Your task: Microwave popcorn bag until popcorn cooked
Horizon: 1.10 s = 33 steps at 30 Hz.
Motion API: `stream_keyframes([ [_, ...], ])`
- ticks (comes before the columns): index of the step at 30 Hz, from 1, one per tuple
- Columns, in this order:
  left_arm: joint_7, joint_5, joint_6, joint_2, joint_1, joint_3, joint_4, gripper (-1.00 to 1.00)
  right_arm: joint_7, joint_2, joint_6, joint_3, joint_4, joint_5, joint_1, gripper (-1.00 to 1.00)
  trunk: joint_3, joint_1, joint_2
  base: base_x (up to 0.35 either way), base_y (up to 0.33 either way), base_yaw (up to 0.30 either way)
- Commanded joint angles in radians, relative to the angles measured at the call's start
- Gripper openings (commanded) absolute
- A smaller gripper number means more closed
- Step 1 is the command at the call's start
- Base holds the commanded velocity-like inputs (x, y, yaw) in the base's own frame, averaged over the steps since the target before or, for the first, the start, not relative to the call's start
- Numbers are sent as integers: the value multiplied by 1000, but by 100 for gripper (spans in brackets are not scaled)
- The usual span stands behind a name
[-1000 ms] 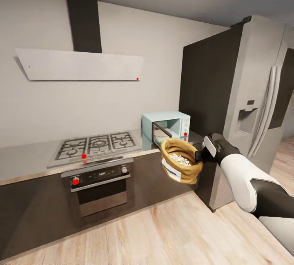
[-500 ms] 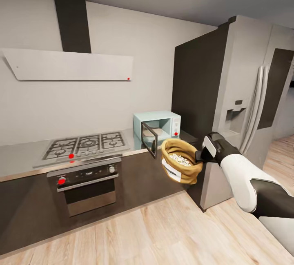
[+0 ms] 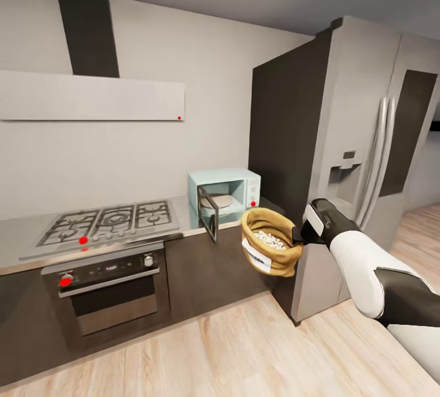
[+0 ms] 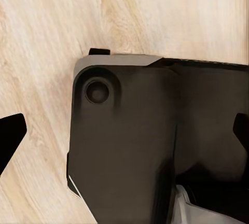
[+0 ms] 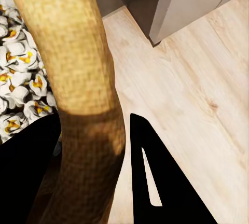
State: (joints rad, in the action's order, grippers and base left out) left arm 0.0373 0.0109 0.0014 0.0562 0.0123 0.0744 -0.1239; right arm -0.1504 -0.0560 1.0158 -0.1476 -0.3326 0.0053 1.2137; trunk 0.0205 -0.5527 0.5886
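Right hand (image 3: 300, 235) is clamped on the rolled rim of the popcorn bag (image 3: 271, 249); in the right wrist view the rim wall (image 5: 78, 79) sits pinched between the two dark fingers (image 5: 155, 177), one inside the bag, one outside. Narrow grip, closed on the fabric.

Bag hangs in the air off the hand, mouth up, tilted a bit toward the camera, over the wood floor (image 3: 244, 348) and in front of the bench (image 3: 18, 232) edge. Not touching the bench or the microwave (image 3: 223, 194). Orange-brown sack, white label (image 3: 256, 257) with dark text on its lower front. Popcorn (image 3: 271, 240) visible inside, whitish pieces with yellow and dark specks; wrist view shows popped kernels (image 5: 18, 94) up close.

Microwave sits on the bench at its right end, next to the tall dark panel of the fridge (image 3: 360, 158). Its door (image 3: 209, 222) stands open, swung out toward the room, cavity exposed with a pale round plate inside. Red dot on its control panel. Bag is near the microwave, lower and to the right of the open door.

Gas hob (image 3: 104, 222) and oven (image 3: 107, 290) are further left along the bench, red dots on each.

Left hand (image 4: 124, 141): wrist view shows two dark fingertips well apart at the frame edges, over a dark part of the robot's base (image 4: 135, 146) and the floor, so spread wide, holding nothing.
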Motion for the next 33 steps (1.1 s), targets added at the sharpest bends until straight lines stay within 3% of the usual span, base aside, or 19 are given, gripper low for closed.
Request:
stream_keyframes([
  [1,1,1,0,1,0,7,0,100,-5,1,3,-7,-1,-1,0,-100,0,-1,0,326,-34,0],
  [20,1,1,0,1,0,7,0,100,-6,1,3,-7,0,-1,1,-100,-1,-1,0,338,-30,3],
  [33,1,1,0,1,0,7,0,100,-6,1,4,-7,0,-1,1,-100,-6,-1,0,325,-167,217],
])
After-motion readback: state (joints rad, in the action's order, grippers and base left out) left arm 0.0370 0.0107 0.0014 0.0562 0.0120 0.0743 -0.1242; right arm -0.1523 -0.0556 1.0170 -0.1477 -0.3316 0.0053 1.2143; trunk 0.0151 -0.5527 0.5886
